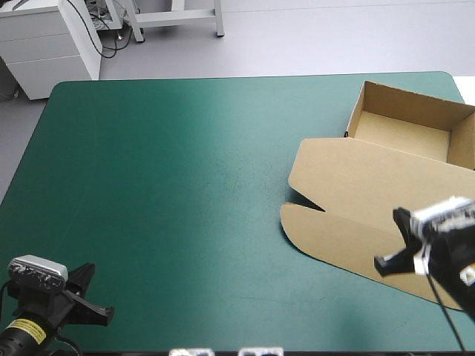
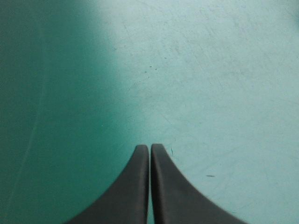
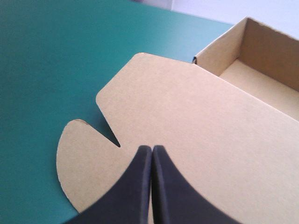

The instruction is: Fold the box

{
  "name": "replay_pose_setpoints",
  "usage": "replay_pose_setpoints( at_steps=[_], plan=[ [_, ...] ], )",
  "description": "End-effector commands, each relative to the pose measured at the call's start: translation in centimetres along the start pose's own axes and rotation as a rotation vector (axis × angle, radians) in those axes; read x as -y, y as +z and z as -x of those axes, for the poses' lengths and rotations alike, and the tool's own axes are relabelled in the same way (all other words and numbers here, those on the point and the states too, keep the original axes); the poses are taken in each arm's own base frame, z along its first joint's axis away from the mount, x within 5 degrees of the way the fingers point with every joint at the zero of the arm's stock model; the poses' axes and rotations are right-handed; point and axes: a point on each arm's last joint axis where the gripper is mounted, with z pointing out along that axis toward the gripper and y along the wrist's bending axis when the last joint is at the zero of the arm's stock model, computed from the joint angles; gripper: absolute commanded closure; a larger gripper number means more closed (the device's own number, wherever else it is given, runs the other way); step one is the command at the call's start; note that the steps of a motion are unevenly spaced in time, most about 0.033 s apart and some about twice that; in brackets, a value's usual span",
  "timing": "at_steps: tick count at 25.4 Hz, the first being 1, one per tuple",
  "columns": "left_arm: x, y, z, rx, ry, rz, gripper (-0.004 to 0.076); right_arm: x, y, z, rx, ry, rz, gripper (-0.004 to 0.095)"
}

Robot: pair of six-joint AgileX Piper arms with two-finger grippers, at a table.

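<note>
The box [image 1: 371, 196] rests on the right side of the teal-green cover [image 1: 171, 193]. Its open tray [image 1: 356, 115] is toward the far right corner, and its lid [image 3: 196, 116] lies open and about flat, reaching toward the near edge. Material: plain brown board, matte, with a fine fibrous face and clean cut edges. The tray has raised walls [image 1: 412, 104] and a flat floor [image 1: 404, 137]. The lid ends in a rounded flap [image 3: 79, 158], set off from the lid's angled corner by a narrow V-shaped notch [image 3: 112, 139]. Handling, as a judgement: the sheet is probably light, stiff across its panels, and bends readily along its scored lines. It may slide on the smooth cover if pushed unsupported, and a hard pinch could crease it. The best hold is likely the free edge of the lid or flap, where a finger can pass beneath. The right gripper [image 3: 150, 148] hovers over the lid near the notch, fingers pressed together, holding nothing. The left gripper [image 2: 149, 147] is at the near left corner of the cover, fingers likewise together, well apart from the box.
</note>
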Motion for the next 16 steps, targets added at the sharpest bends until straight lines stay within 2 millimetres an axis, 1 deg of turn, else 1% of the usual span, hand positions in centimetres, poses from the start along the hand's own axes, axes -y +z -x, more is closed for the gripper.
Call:
replay_pose_setpoints(
  at_steps=[1, 2, 4, 5, 7, 16],
  plan=[
    [0.4, 0.0, -0.1, 0.101, -0.038, -0.044, 0.0731, -1.9, -4.3, -3.6, 0.234, -0.028, -0.141, 0.0927],
    [0.5, -0.1, -0.1, 0.127, -0.044, -0.05, 0.0731, -2.4, -5.2, -4.6, 0.269, -0.027, -0.164, 0.0927],
    [0.4, -0.9, -0.3, 0.189, -0.049, -0.05, 0.0731, -3.6, -7.9, -7.8, 0.315, -0.029, -0.25, 0.0927],
    [0.4, -0.9, -0.4, 0.195, -0.046, -0.047, 0.0731, -3.5, -7.6, -8.1, 0.267, -0.012, -0.249, 0.0927],
    [0.4, -1.0, -0.5, 0.213, -0.044, -0.047, 0.0731, -3.3, -7.2, -8.3, 0.21, -0.008, -0.236, 0.0927],
    [0.4, -1.2, -0.6, 0.229, -0.046, -0.048, 0.0731, -3.3, -7.2, -8.2, 0.221, -0.008, -0.218, 0.0927]
  ],
)
